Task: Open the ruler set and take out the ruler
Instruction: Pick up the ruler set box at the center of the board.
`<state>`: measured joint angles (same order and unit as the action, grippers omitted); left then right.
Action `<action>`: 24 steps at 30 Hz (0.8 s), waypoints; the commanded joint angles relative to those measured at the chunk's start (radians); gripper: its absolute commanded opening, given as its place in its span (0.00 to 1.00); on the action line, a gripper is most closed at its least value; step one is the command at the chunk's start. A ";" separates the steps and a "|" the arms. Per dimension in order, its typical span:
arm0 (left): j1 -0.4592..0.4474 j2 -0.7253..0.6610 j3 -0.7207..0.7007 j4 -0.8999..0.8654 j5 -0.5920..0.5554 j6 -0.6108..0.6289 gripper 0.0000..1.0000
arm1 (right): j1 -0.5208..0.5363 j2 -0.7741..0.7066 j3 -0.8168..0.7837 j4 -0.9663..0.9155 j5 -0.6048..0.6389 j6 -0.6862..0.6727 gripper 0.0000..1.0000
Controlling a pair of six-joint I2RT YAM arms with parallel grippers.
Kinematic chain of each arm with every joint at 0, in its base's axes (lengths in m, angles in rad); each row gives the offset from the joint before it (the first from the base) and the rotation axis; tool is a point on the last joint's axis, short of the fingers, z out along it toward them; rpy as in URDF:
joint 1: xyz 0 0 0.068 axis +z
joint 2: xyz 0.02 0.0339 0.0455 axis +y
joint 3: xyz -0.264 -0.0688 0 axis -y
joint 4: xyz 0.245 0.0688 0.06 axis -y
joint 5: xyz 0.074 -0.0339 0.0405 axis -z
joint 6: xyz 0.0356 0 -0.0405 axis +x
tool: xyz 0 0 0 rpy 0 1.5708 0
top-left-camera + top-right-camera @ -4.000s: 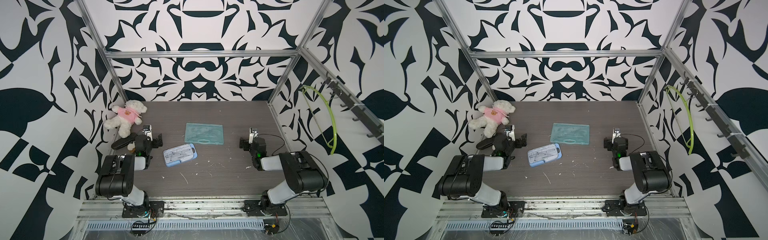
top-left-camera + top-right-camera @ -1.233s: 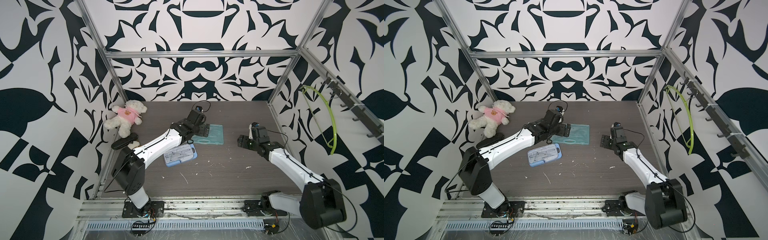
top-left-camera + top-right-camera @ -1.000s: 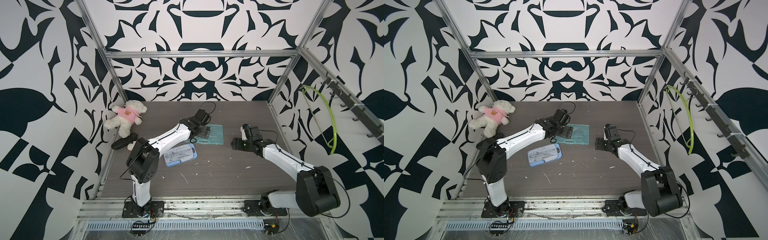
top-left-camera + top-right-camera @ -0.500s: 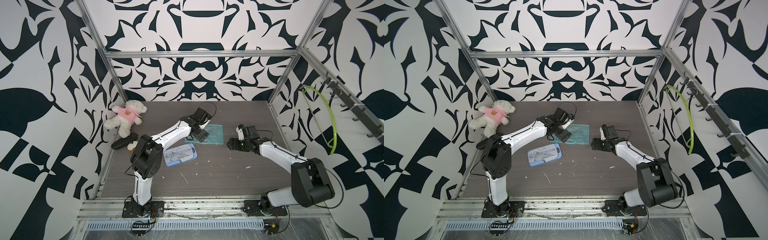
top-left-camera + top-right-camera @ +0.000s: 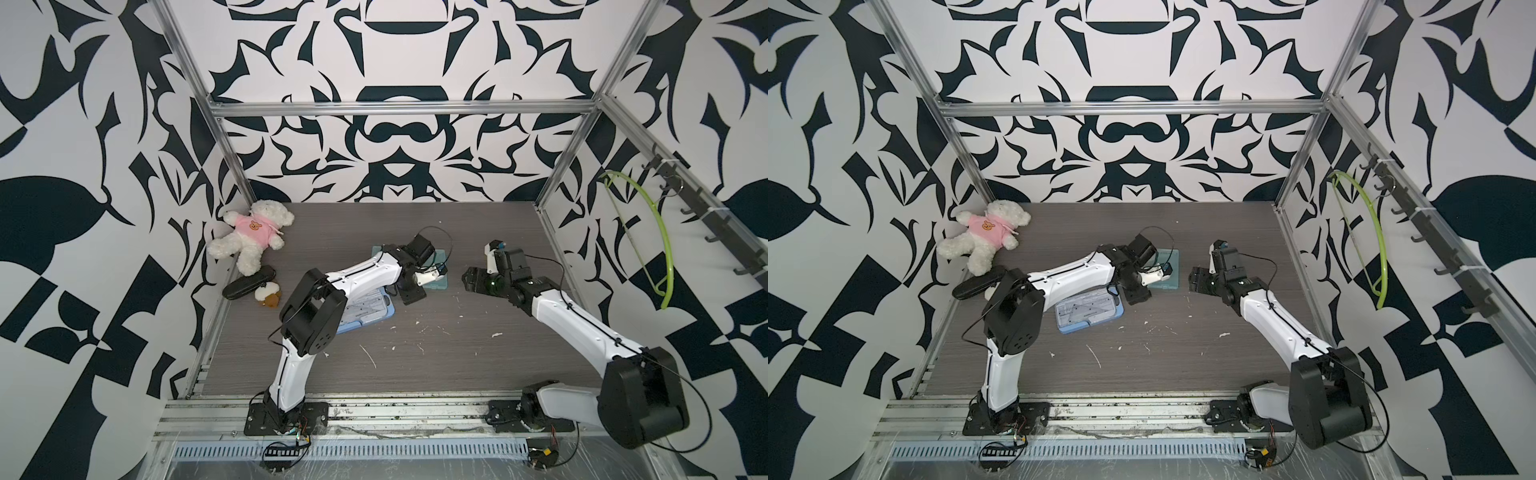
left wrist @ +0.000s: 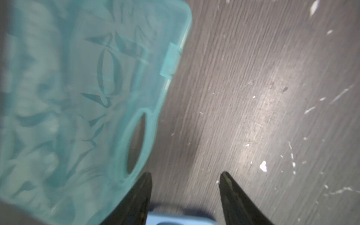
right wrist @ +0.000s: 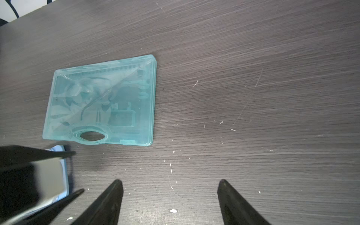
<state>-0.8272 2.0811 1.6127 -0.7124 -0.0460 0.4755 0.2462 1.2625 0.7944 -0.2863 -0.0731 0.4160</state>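
Note:
The ruler set (image 7: pixel 101 103) is a shut teal see-through case lying flat at mid-table, also visible in both top views (image 5: pixel 441 283) (image 5: pixel 1173 282) and close up in the left wrist view (image 6: pixel 78 97). My left gripper (image 6: pixel 186 175) is low at the case's front edge by its oval handle hole, open, with only bare table between the fingertips; one fingertip (image 6: pixel 145 181) sits just off the case's rim. Both top views show this gripper (image 5: pixel 411 293) (image 5: pixel 1138 296). My right gripper (image 7: pixel 170 182) (image 5: pixel 473 280) hovers open and empty to the case's right. The ruler stays inside the case.
A light blue case (image 5: pixel 368 316) (image 5: pixel 1090 316) with drawing tools lies just to the left of the left gripper, partly under the left arm. A teddy bear (image 5: pixel 253 237), a black pouch (image 5: pixel 248 282) and a small plush (image 5: pixel 268 294) sit at the back left. White scraps dot the table.
My left gripper's jaws have narrowed and it has dropped to the teal case's front edge. The right gripper has crept leftward toward the case. The case has not moved.

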 commanded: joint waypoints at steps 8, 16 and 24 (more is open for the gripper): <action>0.000 0.077 0.074 -0.016 -0.030 0.009 0.52 | 0.003 0.011 0.003 -0.018 0.041 0.012 0.78; -0.007 0.066 0.073 0.018 -0.100 0.023 0.52 | 0.003 0.017 0.003 -0.015 0.036 0.011 0.78; 0.004 0.148 0.124 -0.016 -0.118 0.043 0.52 | 0.002 0.006 0.005 -0.019 0.030 0.011 0.78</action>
<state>-0.8295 2.1841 1.7023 -0.7002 -0.1612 0.5026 0.2462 1.2819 0.7921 -0.2966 -0.0479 0.4198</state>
